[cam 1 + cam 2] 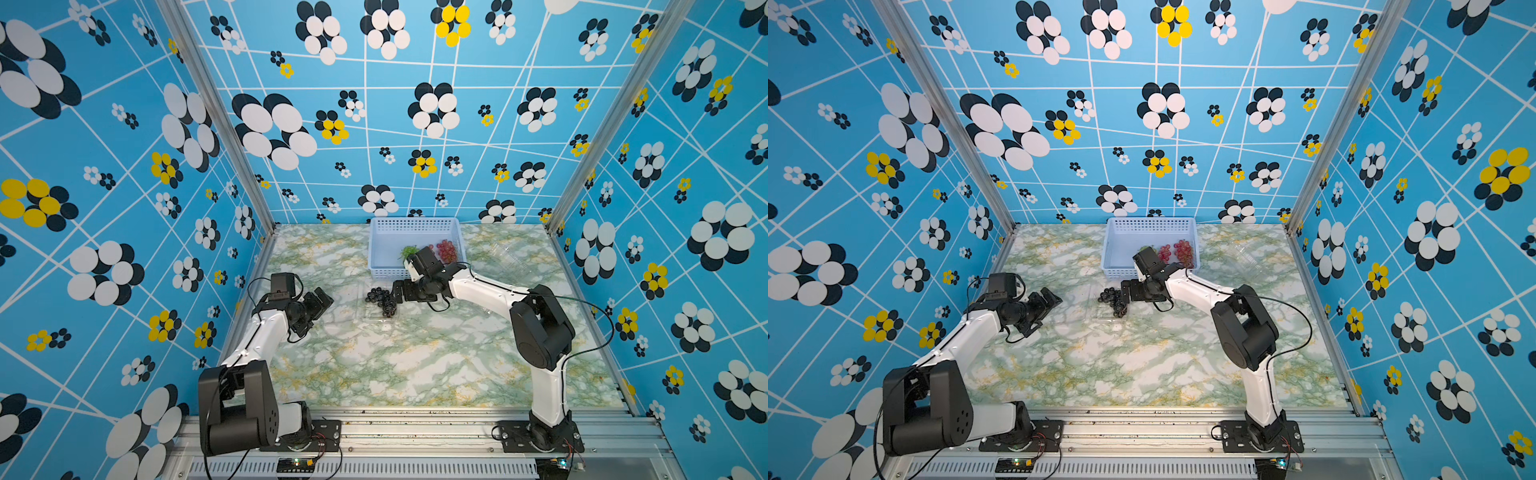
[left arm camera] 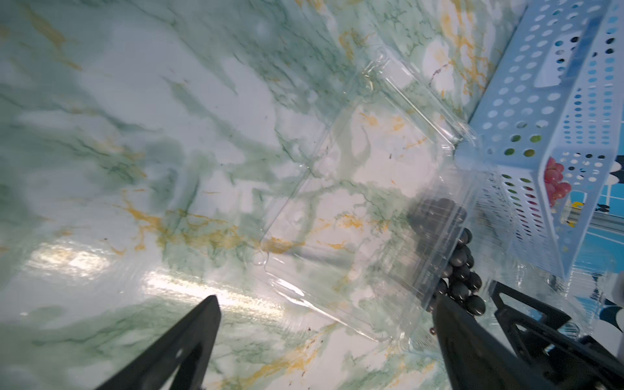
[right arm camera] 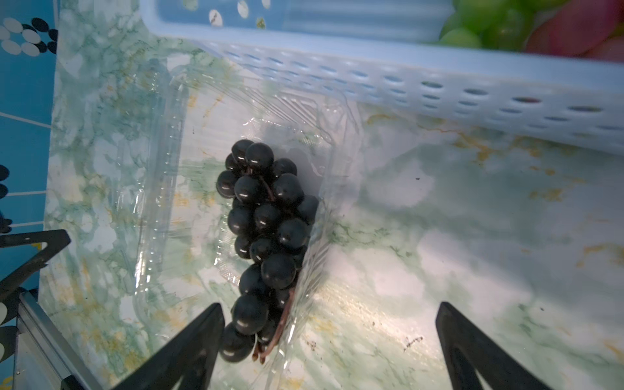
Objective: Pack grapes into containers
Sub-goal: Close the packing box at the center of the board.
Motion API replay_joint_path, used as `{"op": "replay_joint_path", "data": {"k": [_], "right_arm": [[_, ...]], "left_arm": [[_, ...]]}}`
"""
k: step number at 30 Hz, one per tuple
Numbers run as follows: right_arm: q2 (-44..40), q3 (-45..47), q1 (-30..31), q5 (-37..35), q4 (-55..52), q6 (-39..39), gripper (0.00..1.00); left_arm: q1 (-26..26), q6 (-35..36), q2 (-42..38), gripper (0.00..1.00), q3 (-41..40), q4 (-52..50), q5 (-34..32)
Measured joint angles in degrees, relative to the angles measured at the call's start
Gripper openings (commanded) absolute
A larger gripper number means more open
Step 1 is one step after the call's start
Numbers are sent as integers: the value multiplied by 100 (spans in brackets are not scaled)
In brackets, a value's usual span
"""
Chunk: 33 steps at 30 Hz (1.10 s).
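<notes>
The dark grapes are lying in a clear box, just beside the right gripper (jaws wide apart, empty). The left gripper is hovering nearby, also spread.

Grape bunches, four in all: one dark purple-black bunch of round grapes, two red-pink bunches, and one light green bunch.

Clear ribbed plastic clamshell boxes: two made out for certain, one lying open and one other. Any count beyond that is unsure, the plastic being near invisible.

One light-blue perforated plastic basket.

White-and-black robot arms: two, left and right.
</notes>
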State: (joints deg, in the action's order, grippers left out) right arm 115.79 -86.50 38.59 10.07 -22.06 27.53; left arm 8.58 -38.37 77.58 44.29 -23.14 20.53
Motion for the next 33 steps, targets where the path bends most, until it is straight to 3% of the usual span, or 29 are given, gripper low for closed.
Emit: {"op": "replay_joint_path", "data": {"k": [15, 25, 33], "right_arm": [[0, 0, 0, 610, 435, 15, 99], [0, 0, 0, 872, 496, -59, 99], [15, 7, 0, 920, 498, -94, 99]], "left_arm": [[-7, 472, 1012, 100, 448, 450, -251], [-144, 857, 1980, 100, 949, 990, 55], [-153, 1123, 2243, 99, 1097, 1360, 321]]}}
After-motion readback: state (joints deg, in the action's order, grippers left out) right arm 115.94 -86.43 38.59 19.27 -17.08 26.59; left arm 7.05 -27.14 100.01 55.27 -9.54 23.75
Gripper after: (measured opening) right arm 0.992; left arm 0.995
